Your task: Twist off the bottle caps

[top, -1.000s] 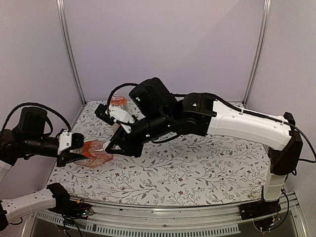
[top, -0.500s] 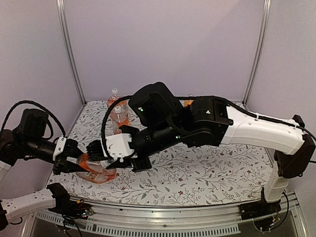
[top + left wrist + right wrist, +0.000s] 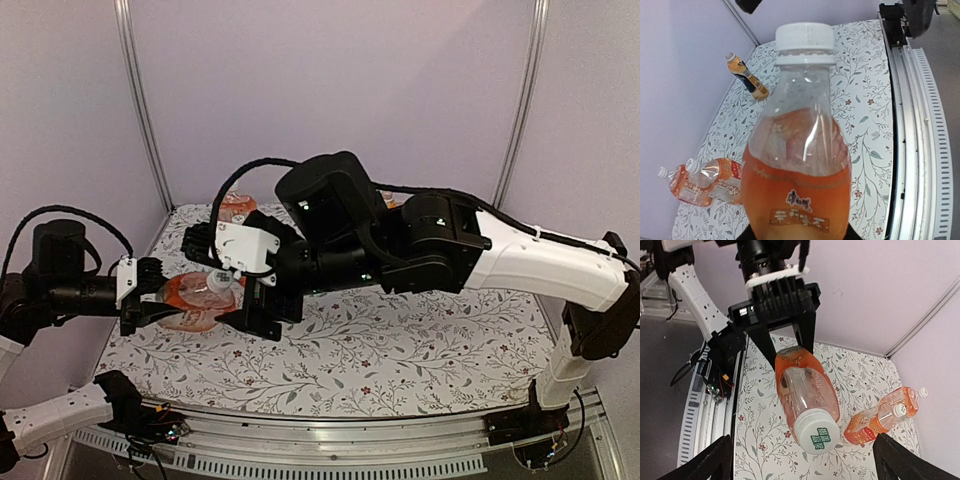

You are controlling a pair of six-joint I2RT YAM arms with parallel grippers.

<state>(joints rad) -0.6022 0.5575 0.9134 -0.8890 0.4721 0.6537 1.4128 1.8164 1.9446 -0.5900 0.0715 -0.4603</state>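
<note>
My left gripper (image 3: 152, 306) is shut on the lower body of a clear bottle (image 3: 190, 296) of orange drink and holds it above the table's left side, neck pointing right. Its white bottle cap (image 3: 219, 284) sits on the neck (image 3: 805, 39). In the right wrist view the cap (image 3: 817, 433), printed green on top, faces the camera. My right gripper (image 3: 226, 284) stands open, its black fingers (image 3: 715, 460) wide on either side of the cap and not touching it. The left gripper's fingers (image 3: 764, 342) clamp the bottle's base (image 3: 795, 357).
Two red-labelled bottles (image 3: 702, 181) stand side by side on the floral cloth by the left wall, also seen as two bottles (image 3: 885, 416) in the right wrist view. A dark-labelled bottle (image 3: 746, 77) stands further back. A metal rail (image 3: 912, 130) runs along the table's near edge.
My right gripper has opened from shut around the cap, and its wrist has turned. My left gripper still holds the bottle, lifted a little.
</note>
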